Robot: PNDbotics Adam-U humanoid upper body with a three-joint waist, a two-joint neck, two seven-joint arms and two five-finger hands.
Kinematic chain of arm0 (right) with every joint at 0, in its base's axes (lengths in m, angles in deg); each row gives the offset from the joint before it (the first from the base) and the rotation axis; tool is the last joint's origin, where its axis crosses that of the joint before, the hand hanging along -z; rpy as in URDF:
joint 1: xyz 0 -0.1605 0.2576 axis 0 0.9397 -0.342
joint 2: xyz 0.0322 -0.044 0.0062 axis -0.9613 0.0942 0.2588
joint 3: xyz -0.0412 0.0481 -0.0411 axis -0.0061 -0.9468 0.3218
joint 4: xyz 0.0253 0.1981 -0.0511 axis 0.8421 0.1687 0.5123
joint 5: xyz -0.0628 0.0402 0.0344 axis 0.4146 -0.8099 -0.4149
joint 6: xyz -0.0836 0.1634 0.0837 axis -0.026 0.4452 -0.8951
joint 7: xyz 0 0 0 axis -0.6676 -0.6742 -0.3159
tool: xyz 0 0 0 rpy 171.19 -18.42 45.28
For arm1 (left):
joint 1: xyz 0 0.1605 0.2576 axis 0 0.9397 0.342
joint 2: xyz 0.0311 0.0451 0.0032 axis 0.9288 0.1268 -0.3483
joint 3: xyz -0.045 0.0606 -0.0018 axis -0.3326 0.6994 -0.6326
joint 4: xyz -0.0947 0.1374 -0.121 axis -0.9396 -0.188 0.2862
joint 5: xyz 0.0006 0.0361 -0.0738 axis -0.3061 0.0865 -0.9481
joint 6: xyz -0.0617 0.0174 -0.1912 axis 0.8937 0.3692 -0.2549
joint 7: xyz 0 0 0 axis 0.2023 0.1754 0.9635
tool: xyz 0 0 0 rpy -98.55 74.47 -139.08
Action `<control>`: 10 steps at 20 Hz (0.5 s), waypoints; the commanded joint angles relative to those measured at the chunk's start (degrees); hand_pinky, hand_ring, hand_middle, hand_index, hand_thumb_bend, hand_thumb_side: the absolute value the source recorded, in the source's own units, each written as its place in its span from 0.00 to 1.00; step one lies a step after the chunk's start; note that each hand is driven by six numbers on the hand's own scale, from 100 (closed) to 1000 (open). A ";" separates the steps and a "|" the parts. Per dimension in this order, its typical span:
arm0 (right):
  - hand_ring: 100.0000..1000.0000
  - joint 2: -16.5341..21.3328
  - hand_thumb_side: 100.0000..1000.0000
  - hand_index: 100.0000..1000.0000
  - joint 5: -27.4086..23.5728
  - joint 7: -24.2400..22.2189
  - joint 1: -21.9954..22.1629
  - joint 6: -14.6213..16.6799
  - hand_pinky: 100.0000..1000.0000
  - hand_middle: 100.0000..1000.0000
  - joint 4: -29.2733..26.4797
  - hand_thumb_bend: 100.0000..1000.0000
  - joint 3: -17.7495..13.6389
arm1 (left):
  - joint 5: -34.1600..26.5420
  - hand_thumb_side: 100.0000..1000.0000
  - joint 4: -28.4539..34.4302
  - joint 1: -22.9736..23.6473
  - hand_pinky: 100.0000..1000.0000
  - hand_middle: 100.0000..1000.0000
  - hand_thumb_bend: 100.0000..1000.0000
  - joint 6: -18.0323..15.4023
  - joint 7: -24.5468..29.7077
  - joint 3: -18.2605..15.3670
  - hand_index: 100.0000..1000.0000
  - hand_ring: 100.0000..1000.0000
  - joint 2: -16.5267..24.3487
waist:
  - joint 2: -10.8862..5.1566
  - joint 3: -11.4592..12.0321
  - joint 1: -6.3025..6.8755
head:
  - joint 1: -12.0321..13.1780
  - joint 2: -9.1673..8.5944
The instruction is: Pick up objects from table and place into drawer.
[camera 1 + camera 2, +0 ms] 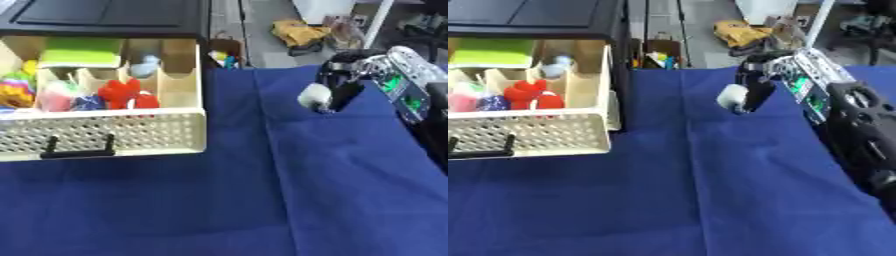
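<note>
My right hand [343, 82] comes in from the upper right and hangs above the blue cloth, fingers curled round a small white roundish object [313, 96]. The cream drawer [105, 134] stands pulled open at the left, under a black cabinet top [105, 17]. Its wooden compartments hold a red toy [127, 95], a green block [80, 52], a pale blue item [145, 65], a pink item [54, 95] and a multicoloured thing [16, 90]. The held object is well to the right of the drawer. My left hand shows in neither view.
A blue cloth [262, 200] covers the table, with a crease running down its middle. Beyond the far edge lie a yellow item [299, 32] on the floor and small coloured things [223, 57]. My right forearm [859, 125] fills the right side.
</note>
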 commanded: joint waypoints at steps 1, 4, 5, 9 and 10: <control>0.73 2.76 0.24 0.61 -0.81 0.05 -1.89 -0.21 0.57 0.40 -3.68 0.31 -0.02 | -0.28 1.00 0.75 -0.29 0.38 0.64 0.49 0.11 0.07 -0.12 0.79 0.61 1.39 | -1.55 -0.12 -0.06 | -0.13 -0.15; 0.72 3.45 0.26 0.61 -1.65 0.03 -2.64 -0.10 0.57 0.39 -7.02 0.30 0.36 | -0.38 1.00 0.75 -0.22 0.39 0.64 0.49 0.15 0.04 -0.12 0.79 0.61 1.60 | -1.86 -0.23 -0.26 | -0.12 -0.02; 0.72 3.67 0.26 0.60 -1.97 0.00 -2.82 -0.09 0.57 0.39 -8.25 0.30 0.46 | -0.42 1.00 0.75 -0.20 0.39 0.64 0.49 0.17 0.02 -0.13 0.79 0.61 1.66 | -1.96 -0.26 -0.33 | -0.10 0.03; 0.71 4.03 0.29 0.60 -3.33 -0.34 -3.64 -0.47 0.57 0.38 -13.00 0.29 0.76 | -0.64 1.00 0.75 -0.14 0.39 0.64 0.48 0.26 -0.05 -0.13 0.79 0.61 1.96 | -2.45 -0.28 -0.63 | -0.04 0.09; 0.71 4.06 0.29 0.60 -3.73 -0.53 -3.82 -0.66 0.57 0.38 -13.99 0.29 0.82 | -0.72 1.00 0.75 -0.13 0.39 0.64 0.48 0.28 -0.06 -0.14 0.79 0.61 2.03 | -2.58 -0.28 -0.71 | 0.00 0.09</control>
